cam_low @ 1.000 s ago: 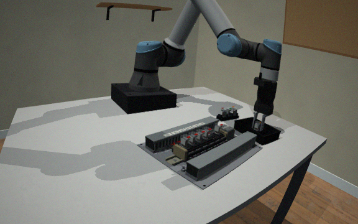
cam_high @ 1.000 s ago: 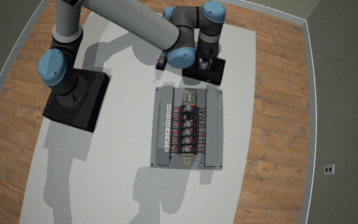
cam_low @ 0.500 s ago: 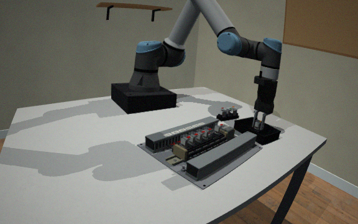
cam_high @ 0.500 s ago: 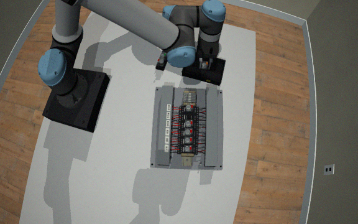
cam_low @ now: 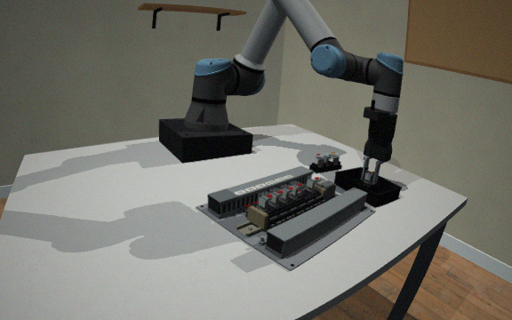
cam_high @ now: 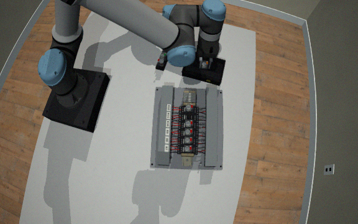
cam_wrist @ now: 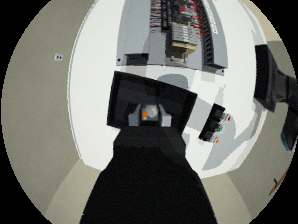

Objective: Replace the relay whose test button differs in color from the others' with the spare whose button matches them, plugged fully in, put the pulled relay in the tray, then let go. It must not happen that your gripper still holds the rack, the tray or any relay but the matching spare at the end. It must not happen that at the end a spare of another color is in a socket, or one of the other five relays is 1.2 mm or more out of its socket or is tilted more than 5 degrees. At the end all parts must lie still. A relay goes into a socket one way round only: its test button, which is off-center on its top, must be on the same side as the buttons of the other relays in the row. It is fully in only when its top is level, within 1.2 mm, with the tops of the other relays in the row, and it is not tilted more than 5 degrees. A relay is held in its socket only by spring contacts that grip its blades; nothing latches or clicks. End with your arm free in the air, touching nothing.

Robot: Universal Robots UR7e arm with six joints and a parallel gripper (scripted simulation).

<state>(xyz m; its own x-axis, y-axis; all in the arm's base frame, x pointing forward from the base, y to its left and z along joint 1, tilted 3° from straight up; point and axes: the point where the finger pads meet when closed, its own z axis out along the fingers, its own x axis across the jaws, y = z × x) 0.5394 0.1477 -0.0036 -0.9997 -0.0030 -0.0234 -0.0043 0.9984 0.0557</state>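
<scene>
My gripper [cam_high: 206, 64] [cam_low: 371, 177] [cam_wrist: 149, 109] points down at the black tray [cam_high: 217, 76] [cam_low: 386, 196] [cam_wrist: 114, 99] and is shut on a relay with an orange test button [cam_high: 204, 65] [cam_low: 369, 180] [cam_wrist: 150, 111]. The relay is over or within the tray; I cannot tell whether it touches the floor. In the socket row, relays with red buttons, such as the end one [cam_high: 188, 107] and another [cam_high: 188, 124], have their buttons on the right in the top view. The socket between these two [cam_high: 189, 116] is empty. The black spare holder [cam_high: 159, 66] [cam_low: 325, 167] [cam_wrist: 204, 130] carries spares with red, green and orange buttons.
Grey wire ducts [cam_high: 211, 130] [cam_low: 318, 220] [cam_high: 165, 124] flank the socket row on the mounting plate [cam_high: 154, 155] [cam_low: 292, 262]. Red and dark wires run beside the sockets. The spare holder stands close beside the tray. The robot base [cam_high: 86, 121] [cam_low: 212, 147] is at the other side of the table.
</scene>
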